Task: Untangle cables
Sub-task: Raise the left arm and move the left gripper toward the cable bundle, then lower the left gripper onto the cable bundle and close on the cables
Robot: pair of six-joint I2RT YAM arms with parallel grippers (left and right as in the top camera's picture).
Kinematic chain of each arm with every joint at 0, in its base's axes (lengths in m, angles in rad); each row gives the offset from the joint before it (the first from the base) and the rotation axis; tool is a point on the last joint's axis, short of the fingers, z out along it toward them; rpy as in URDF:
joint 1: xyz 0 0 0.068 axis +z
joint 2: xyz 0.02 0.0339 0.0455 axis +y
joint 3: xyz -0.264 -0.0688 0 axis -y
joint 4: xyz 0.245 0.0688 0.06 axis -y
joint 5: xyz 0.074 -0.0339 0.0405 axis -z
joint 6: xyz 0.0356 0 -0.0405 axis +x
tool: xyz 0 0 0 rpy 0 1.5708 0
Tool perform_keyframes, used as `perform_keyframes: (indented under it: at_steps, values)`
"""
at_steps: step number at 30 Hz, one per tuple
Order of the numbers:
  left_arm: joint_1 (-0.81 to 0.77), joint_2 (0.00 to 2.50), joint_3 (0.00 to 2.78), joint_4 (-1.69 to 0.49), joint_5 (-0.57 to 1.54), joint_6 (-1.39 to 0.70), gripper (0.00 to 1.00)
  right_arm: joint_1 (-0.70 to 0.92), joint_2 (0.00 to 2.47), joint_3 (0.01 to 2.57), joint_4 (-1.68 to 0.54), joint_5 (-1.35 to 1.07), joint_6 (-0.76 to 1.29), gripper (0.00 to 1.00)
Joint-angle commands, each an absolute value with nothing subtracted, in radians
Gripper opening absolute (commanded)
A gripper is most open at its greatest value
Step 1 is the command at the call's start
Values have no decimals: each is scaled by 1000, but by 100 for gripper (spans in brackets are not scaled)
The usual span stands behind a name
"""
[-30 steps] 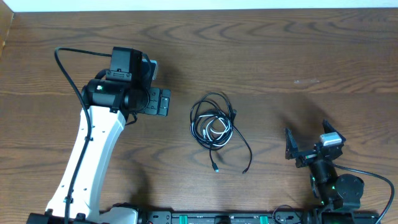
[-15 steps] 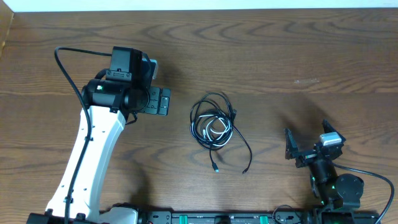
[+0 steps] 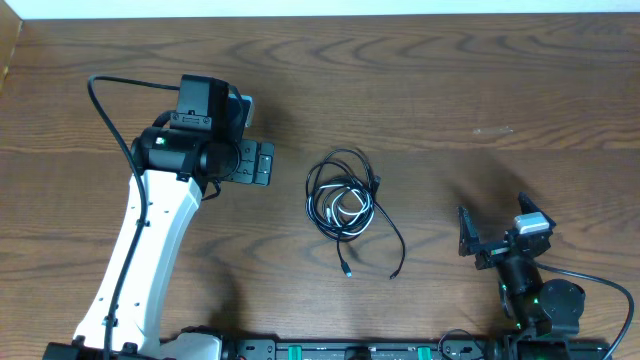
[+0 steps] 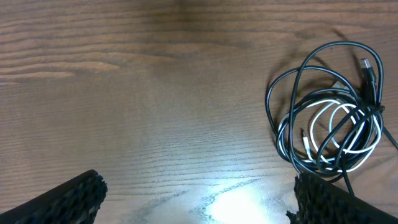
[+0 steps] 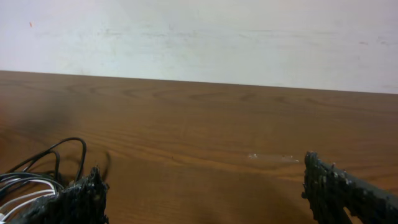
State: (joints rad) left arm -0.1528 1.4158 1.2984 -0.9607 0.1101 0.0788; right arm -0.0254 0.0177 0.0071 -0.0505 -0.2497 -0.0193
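The cables [image 3: 343, 196] lie as one tangled coil in the middle of the wooden table, black cords looped around a white cord [image 3: 347, 208]. Two black tails trail toward the front, ending in small plugs [image 3: 347, 270]. My left gripper [image 3: 268, 165] is open, just left of the coil and not touching it. In the left wrist view the cables [image 4: 329, 124] lie at the right, beyond the open left gripper [image 4: 199, 199]. My right gripper [image 3: 497, 228] is open at the front right, well away from the coil. The right wrist view shows the cables [image 5: 37, 180] at the far left, with nothing between the right gripper's [image 5: 205, 193] jaws.
The wooden table [image 3: 450, 90] runs back to a white wall [image 5: 199, 37]. The left arm's thicker black cable [image 3: 100, 100] arcs at the back left. A rail with connectors [image 3: 330, 350] sits along the front edge.
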Motion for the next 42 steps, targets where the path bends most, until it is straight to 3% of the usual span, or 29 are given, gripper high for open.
perform_keyframes:
  at_steps: [1, 32, 42]
  values:
    - [-156, 1418, 1322, -959, 119, 84, 98, -19, 20, 6, -56, -242, -35, 99]
    - [-159, 1418, 1315, -960, 123, 97, 98, -19, 20, 6, -56, -242, -35, 99]
    - [-284, 1418, 1299, -982, 123, 187, 98, -19, 20, 6, -56, -242, -35, 99]
